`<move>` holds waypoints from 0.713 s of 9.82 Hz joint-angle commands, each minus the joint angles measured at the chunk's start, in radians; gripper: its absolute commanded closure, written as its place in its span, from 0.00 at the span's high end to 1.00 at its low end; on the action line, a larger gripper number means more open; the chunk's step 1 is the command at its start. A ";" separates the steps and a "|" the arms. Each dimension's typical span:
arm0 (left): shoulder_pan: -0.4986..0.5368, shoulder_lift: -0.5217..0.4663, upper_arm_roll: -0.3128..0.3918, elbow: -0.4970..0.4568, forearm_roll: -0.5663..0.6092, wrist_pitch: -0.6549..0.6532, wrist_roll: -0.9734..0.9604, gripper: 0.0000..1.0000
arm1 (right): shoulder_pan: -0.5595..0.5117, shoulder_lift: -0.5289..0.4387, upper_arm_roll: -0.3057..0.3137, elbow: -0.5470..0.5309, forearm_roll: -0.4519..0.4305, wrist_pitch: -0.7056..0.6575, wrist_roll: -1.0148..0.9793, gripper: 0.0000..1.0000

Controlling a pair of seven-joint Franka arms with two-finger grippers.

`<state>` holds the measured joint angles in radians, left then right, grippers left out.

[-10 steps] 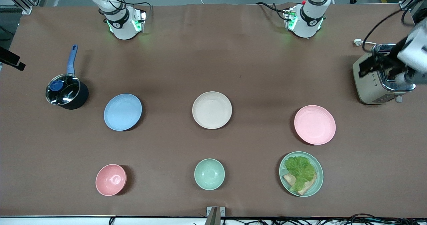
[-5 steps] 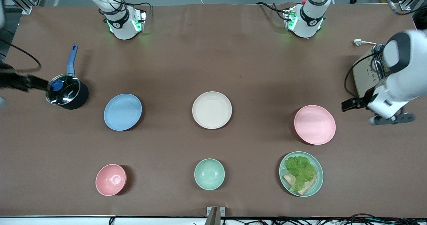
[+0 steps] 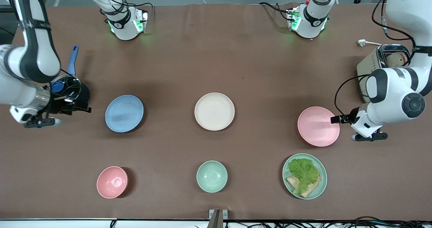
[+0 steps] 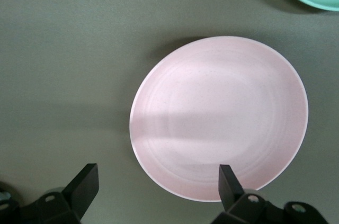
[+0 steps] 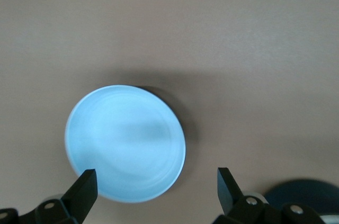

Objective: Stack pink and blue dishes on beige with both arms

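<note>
Only wrist views: both spread pincers, left [image 4: 157, 187], right [image 5: 157, 189].

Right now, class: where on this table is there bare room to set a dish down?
Free: the strip between the beige plate and the arm bases. Crowded: the plate row and the bowl row nearer the camera; open grippers hang by the blue plate and pink plate.

Beige plate [image 3: 214, 111] mid-desk. Blue plate [image 3: 124, 113] beside it toward the right arm's end, pink plate [image 3: 318, 126] toward the left arm's end. Two smaller bowls and a green plate in a row nearer the front camera edge of the desk [image 3: 216, 52].
</note>
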<state>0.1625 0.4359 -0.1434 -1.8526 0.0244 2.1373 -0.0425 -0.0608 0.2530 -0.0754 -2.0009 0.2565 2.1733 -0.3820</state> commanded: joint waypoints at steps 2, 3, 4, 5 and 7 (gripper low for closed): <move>0.055 0.049 -0.002 0.007 0.015 0.004 0.009 0.99 | -0.011 0.113 0.002 -0.053 0.186 0.149 -0.313 1.00; 0.063 0.073 -0.004 0.007 0.015 0.004 0.033 0.95 | -0.022 0.152 0.000 -0.053 0.254 0.184 -0.422 1.00; 0.064 0.098 -0.005 0.013 0.014 0.006 0.041 0.89 | -0.027 0.188 0.000 -0.052 0.330 0.212 -0.499 1.00; 0.060 0.107 -0.004 0.019 0.014 0.006 0.041 0.84 | -0.025 0.208 0.000 -0.053 0.393 0.217 -0.550 1.00; 0.066 0.130 -0.005 0.019 0.015 0.010 0.062 0.67 | -0.025 0.221 0.000 -0.058 0.406 0.217 -0.564 0.93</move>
<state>0.2260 0.5235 -0.1457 -1.8450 0.0247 2.1359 0.0009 -0.0757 0.4790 -0.0834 -2.0516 0.6289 2.3866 -0.9142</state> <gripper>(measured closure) 0.238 0.013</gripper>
